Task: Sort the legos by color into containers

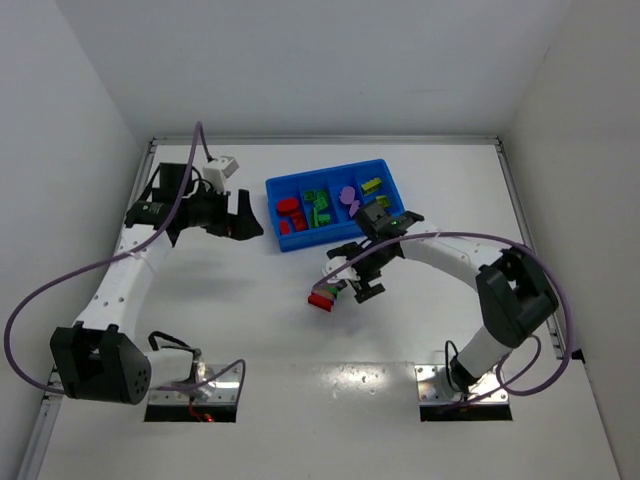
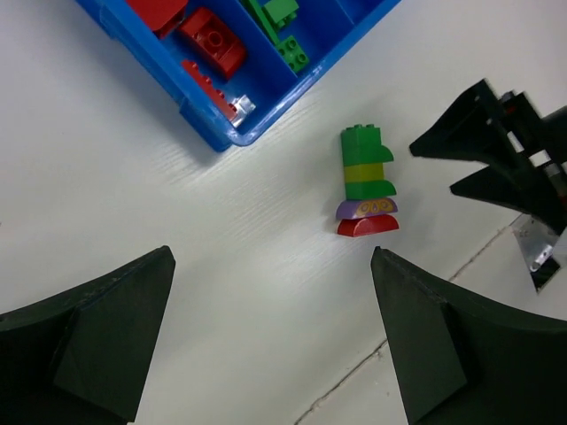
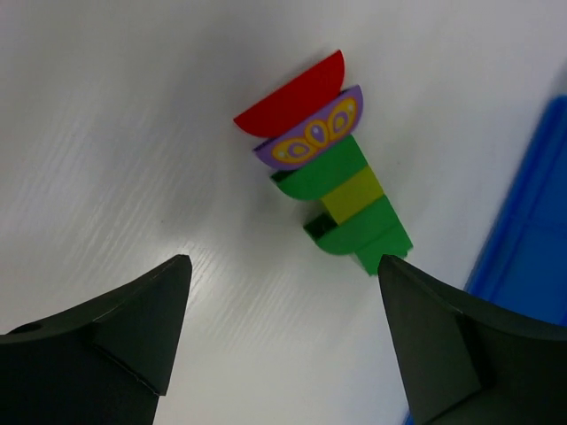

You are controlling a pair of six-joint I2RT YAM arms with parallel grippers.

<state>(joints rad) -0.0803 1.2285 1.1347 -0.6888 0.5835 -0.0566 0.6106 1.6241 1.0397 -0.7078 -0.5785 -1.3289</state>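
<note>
A striped lego stack (image 1: pixel 325 295) lies on the white table: red half-round, purple, green, yellow, green. It also shows in the left wrist view (image 2: pixel 366 181) and the right wrist view (image 3: pixel 323 164). The blue tray (image 1: pixel 378 166) stands at the back and holds red bricks (image 1: pixel 292 212), green bricks (image 1: pixel 318 208), a purple round piece (image 1: pixel 347 196) and yellow bricks (image 1: pixel 372 186), each colour in its own compartment. My right gripper (image 1: pixel 353 271) (image 3: pixel 283 266) is open and empty just right of the stack. My left gripper (image 1: pixel 250 215) (image 2: pixel 272 266) is open and empty, left of the tray.
The tray's near corner (image 2: pixel 213 133) and edge (image 3: pixel 532 257) show in the wrist views. The right gripper's black fingers (image 2: pixel 496 168) show in the left wrist view. White walls close the table on the left, right and back. Base plates (image 1: pixel 195 385) sit at the near edge.
</note>
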